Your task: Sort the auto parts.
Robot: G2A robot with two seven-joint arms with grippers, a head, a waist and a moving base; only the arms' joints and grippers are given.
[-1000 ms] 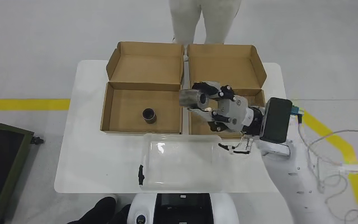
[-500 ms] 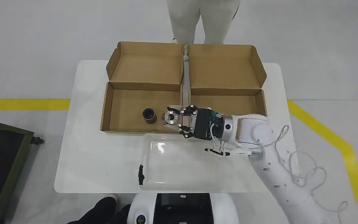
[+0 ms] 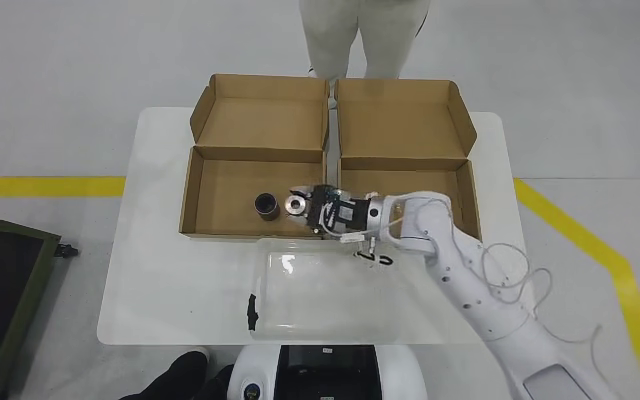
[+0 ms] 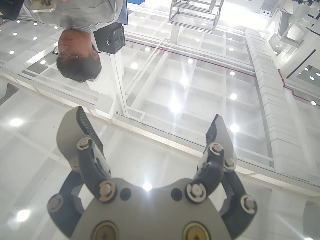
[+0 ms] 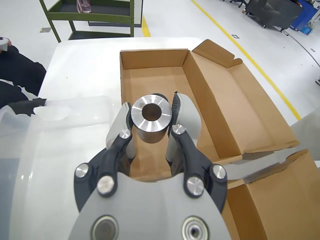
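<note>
My right gripper (image 3: 308, 207) (image 5: 151, 104) is shut on a short metal cylinder (image 3: 296, 203) (image 5: 151, 116) with a bore through it, bright face up. It hangs well above the floor of the left cardboard box (image 3: 215, 190) (image 5: 155, 81), near that box's right wall. A second, darker cylinder (image 3: 265, 206) stands on the same box floor, close to the left of the held one. My left gripper (image 4: 148, 116) points up at the ceiling, open, with nothing between its fingers.
A second open cardboard box (image 3: 420, 185) stands to the right of the first; both lids lie folded back. A clear plastic bin (image 3: 330, 290) sits at the table's front edge with a black piece (image 3: 251, 311) on its left rim.
My right arm has carried the metal cylinder leftward, from over the right box to above the left box beside the dark cylinder.
</note>
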